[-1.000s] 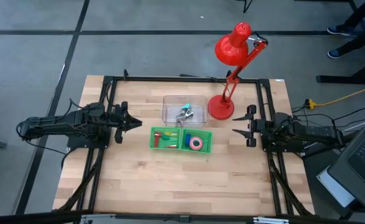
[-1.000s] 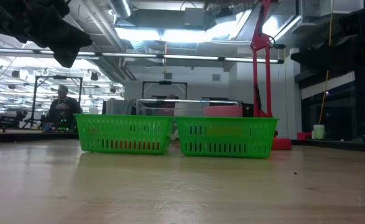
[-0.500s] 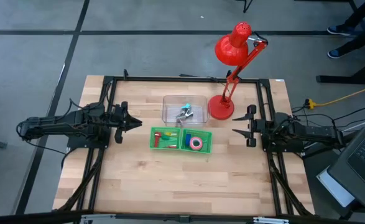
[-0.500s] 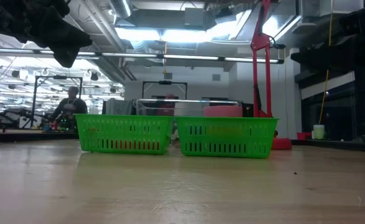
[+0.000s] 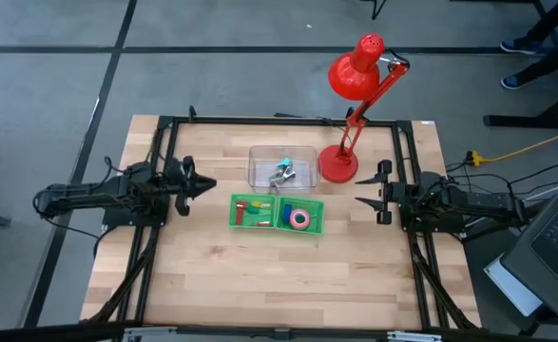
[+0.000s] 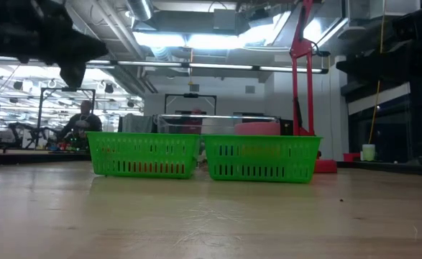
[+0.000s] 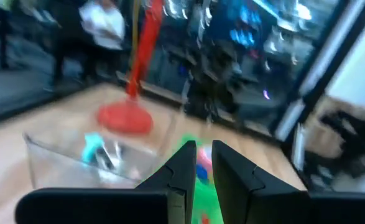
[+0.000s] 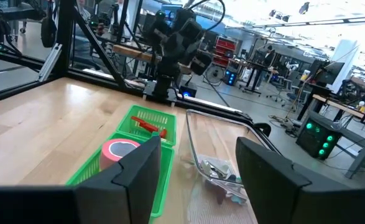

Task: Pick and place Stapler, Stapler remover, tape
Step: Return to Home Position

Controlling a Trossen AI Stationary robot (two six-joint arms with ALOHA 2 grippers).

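At the table's left edge, your left gripper (image 5: pixel 202 186) hangs nearly closed on nothing; at the right edge, your right gripper (image 5: pixel 366 199) is half open and empty. Between them, the high view shows you the pink tape (image 5: pixel 300 218) in the right green bin (image 5: pixel 320 217), the red stapler (image 8: pixel 146 126) in the left green bin (image 5: pixel 232 211) and the staple remover (image 5: pixel 282 174) in the transparent bin (image 5: pixel 253 166). The low view gives you bin walls and the top of the tape.
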